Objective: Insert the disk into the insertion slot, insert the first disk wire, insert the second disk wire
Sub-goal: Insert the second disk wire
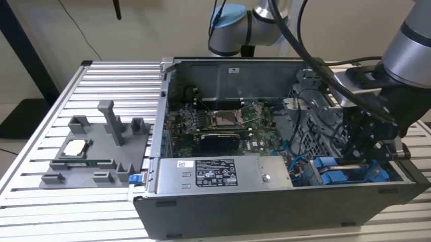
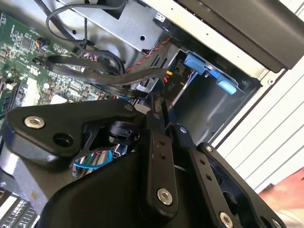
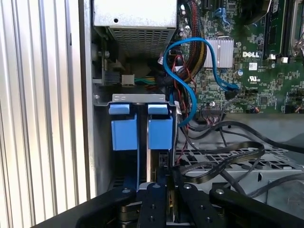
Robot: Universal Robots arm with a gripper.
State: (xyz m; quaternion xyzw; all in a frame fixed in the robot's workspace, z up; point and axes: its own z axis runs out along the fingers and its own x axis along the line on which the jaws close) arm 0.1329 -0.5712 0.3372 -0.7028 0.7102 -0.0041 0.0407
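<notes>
I am reaching down into the open case [image 1: 269, 212] on the slatted table [image 1: 114, 80], at its front corner on the exterior view's right, where the slot [image 1: 350, 174] is sitting. My gripper [image 1: 352, 157] is hanging just over the slot's mouth, and in both wrist views my gripper [image 3: 168, 190] [image 2: 159, 102] is showing its fingers [image 3: 156, 202] drawn narrow, the tips nearly meeting; whether anything thin is being pinched between them I cannot tell. In the first wrist view two blue pieces [image 3: 124, 133] are standing side by side inside the slot [image 3: 102, 142], just beside my fingertips, with a thin blue rail running between them. I cannot tell whether the disk is sitting in there, since only a thin silver-grey edge is showing. Black flat wires [image 3: 223, 161] are lying loose right next to my fingers, and in the second wrist view they [image 2: 137, 76] are crossing just past my tips. A blue wire [image 3: 190, 90] is looping from the board [image 3: 247, 71] toward the slot. The power box [image 1: 222, 174] is lying along the front wall, beside the slot.
</notes>
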